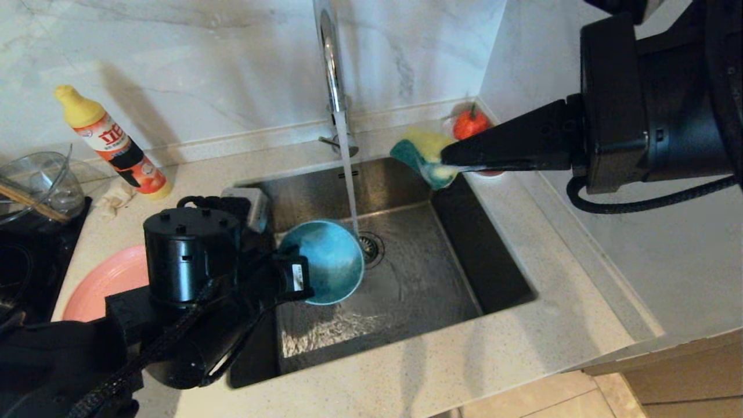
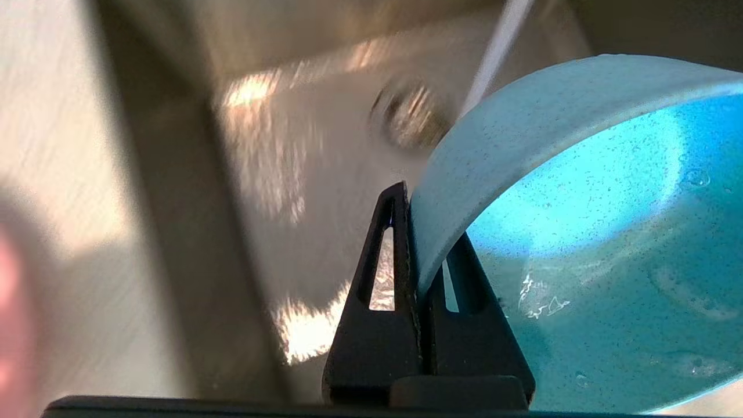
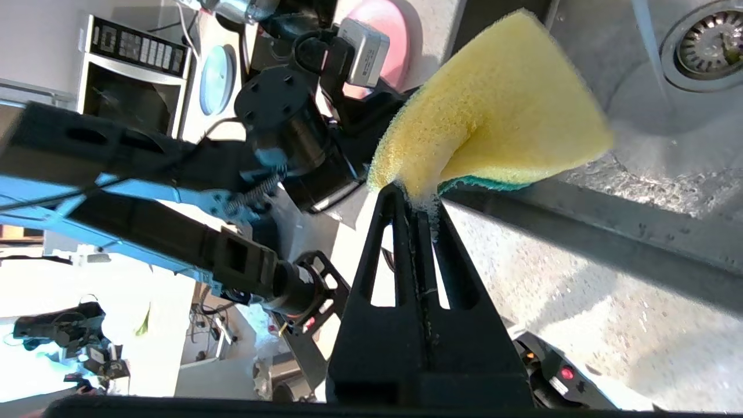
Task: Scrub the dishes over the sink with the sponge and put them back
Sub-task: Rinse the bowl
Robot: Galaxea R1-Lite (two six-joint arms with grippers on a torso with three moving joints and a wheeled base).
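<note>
My left gripper [image 1: 293, 273] [image 2: 415, 232] is shut on the rim of the teal-blue bowl [image 1: 328, 264] [image 2: 580, 232]. It holds the bowl tilted over the steel sink [image 1: 406, 278], beside the running water. High over the sink's far right corner, my right gripper [image 1: 450, 162] [image 3: 415, 194] is shut on the yellow sponge [image 1: 426, 152] [image 3: 493, 116], whose green layer faces down. The pink plate [image 1: 104, 284] [image 3: 383, 23] lies on the counter left of the sink, partly hidden by my left arm.
A chrome faucet [image 1: 332, 64] runs water near the drain [image 1: 370, 247] [image 3: 705, 46]. A detergent bottle [image 1: 113, 142] and a glass bowl [image 1: 35, 183] stand at the back left. A red fruit on a saucer [image 1: 470, 123] sits behind the sponge.
</note>
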